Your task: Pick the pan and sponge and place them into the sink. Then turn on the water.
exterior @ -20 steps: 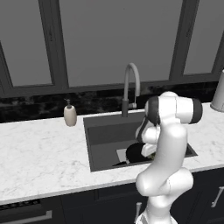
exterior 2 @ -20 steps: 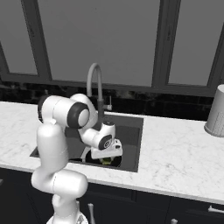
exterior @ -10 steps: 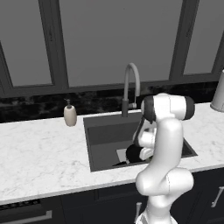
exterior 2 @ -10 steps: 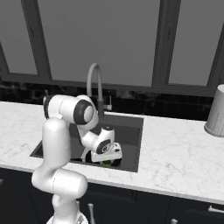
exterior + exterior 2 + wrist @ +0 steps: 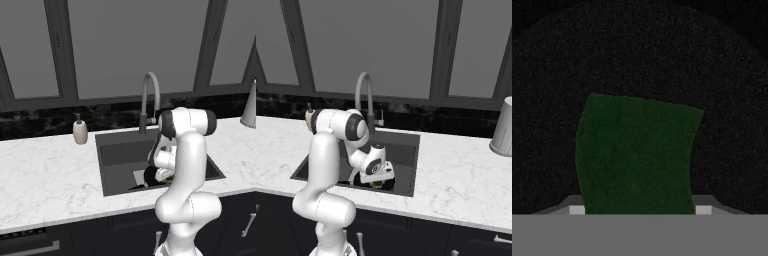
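Hidden: the gripper point(image 5: 640, 210) sits low inside the sink point(image 5: 117, 150); from the left base camera the white arm covers it, and from the right base camera the hand's white body hides the fingertips.
Jaws: in the hand view two pale finger tips point(image 5: 577, 210) stand at either side of the sponge point(image 5: 637, 155), its dark green face between them. They look closed on the sponge, though the contact itself is cut off by the bottom of the view.
Sponge: a scrap of green and yellow point(image 5: 377, 184) peeps out under the hand at 6 o'clock of the basin in the right base view, near the front wall.
Pan: a dark round surface point(image 5: 722, 90) lies behind the sponge in the hand view, its curved edge faint at 12 o'clock. In the left base view a black rounded shape point(image 5: 149, 176) shows just left of the arm, with a thin dark line, possibly the handle, running toward 8 o'clock; hard to make out.
Sink: dark grey basin recessed in the white marble desk point(image 5: 45, 185); a lighter patch on its floor is partly covered by the arm.
Faucet: the arched grey gooseneck point(image 5: 150, 97) rises at the basin's back edge, 12 o'clock; no stream is seen falling from it.
Surroundings: a cream soap dispenser point(image 5: 80, 131) stands on the desk at 10 o'clock of the sink, well apart from the arm. A grey ribbed canister point(image 5: 502, 134) stands at 3 o'clock, cut off by the frame edge. Dark window panes run behind.
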